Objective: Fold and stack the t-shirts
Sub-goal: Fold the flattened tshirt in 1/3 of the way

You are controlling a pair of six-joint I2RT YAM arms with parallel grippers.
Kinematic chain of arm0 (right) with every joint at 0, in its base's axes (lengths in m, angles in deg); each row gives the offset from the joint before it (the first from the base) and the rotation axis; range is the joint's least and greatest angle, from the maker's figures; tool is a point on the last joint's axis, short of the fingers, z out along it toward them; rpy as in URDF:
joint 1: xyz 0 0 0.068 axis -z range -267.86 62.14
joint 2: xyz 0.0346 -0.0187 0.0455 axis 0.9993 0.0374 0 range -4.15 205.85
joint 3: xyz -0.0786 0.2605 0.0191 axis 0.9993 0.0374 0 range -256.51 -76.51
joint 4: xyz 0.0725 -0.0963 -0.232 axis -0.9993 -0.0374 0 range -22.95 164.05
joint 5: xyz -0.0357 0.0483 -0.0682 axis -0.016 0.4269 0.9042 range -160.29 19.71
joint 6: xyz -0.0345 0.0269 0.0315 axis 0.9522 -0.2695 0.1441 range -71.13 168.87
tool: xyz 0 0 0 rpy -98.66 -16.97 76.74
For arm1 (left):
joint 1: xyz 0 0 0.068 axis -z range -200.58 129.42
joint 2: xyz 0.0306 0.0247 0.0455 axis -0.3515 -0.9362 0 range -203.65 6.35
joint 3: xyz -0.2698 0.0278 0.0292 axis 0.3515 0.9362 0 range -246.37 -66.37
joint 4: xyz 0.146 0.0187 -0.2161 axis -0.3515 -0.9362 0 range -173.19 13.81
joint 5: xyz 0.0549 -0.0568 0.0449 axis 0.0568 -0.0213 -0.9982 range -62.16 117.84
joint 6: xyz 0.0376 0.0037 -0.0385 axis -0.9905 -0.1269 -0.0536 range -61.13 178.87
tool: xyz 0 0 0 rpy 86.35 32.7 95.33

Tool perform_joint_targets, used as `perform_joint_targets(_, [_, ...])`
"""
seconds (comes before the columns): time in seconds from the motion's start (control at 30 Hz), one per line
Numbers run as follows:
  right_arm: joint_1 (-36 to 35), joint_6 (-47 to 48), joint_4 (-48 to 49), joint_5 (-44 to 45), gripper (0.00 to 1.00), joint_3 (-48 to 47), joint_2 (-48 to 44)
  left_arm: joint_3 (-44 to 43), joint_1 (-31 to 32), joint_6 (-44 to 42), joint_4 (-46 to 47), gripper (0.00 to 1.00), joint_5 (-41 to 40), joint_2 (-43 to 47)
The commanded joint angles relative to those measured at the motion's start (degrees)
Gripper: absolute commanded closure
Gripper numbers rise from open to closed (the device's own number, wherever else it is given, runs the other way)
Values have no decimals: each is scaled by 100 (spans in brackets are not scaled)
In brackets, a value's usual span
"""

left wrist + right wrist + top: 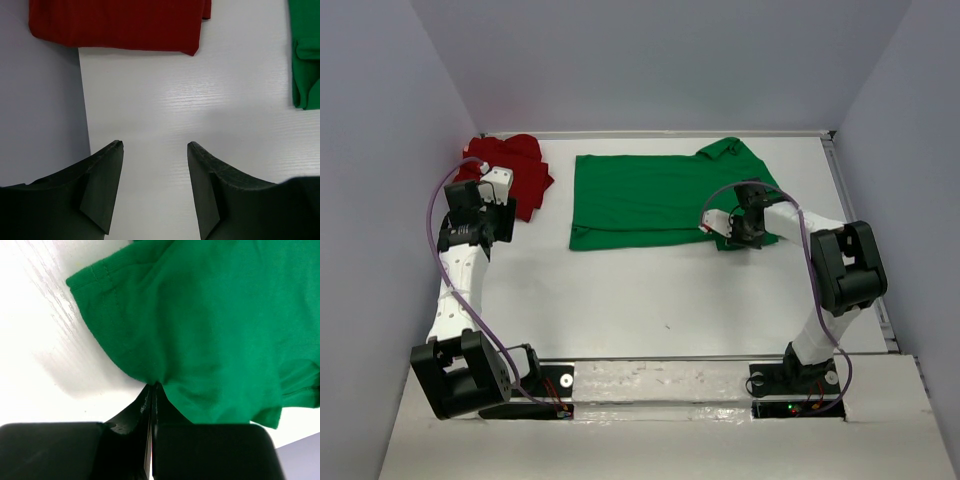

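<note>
The right gripper [152, 388] jaws clamp the lower-right edge of the green t-shirt [640, 200], spread flat at centre; the left gripper [155, 146] jaws stand apart over open table [660, 300], red t-shirt [520, 178] bunched upper left

The green t-shirt [210, 315] is matt cloth, the table [165, 100] smooth, faintly grained
</note>
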Motion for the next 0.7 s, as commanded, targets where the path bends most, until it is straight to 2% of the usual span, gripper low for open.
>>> perform_joint_targets(0.0, [0,-291,-403,-137,100,-495,-353,-47,-35,22,79,34,152,172])
perform_joint_targets(0.23, [0,-537,-844,-340,100,-1145,-539,-47,-35,22,52,34,214,216])
perform_joint_targets(0.67, [0,-581,-598,-59,100,-1559,-187,49,-35,-4,61,34,275,321])
